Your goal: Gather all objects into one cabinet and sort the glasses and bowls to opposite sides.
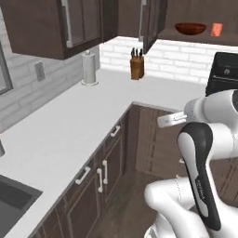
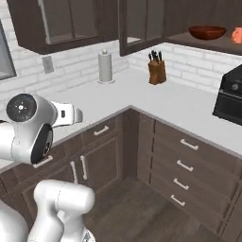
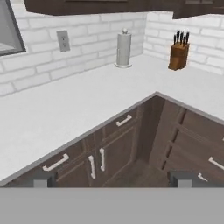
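The reddish-brown bowl (image 1: 190,29) (image 2: 207,32) rests on the shelf of the dark-brown wall cabinet (image 1: 201,38) (image 2: 198,44), whose framed door (image 1: 151,23) hangs open. Just right of the bowl on the same shelf stands one of the glasses, a small orange tumbler (image 1: 216,29) (image 2: 236,34). My gripper (image 3: 113,179) is open and holds nothing. Its two dark fingertips (image 3: 43,178) sit wide apart, facing the corner of the white counter (image 3: 87,100), well below and left of the cabinet.
A paper towel roll (image 1: 89,67) (image 3: 124,48) and a knife block (image 1: 136,65) (image 3: 179,54) stand at the counter's back corner. A black appliance (image 1: 223,72) (image 2: 231,97) sits under the shelf. A sink (image 1: 14,200) lies at the near left. Closed wall cabinets (image 1: 56,23) hang left.
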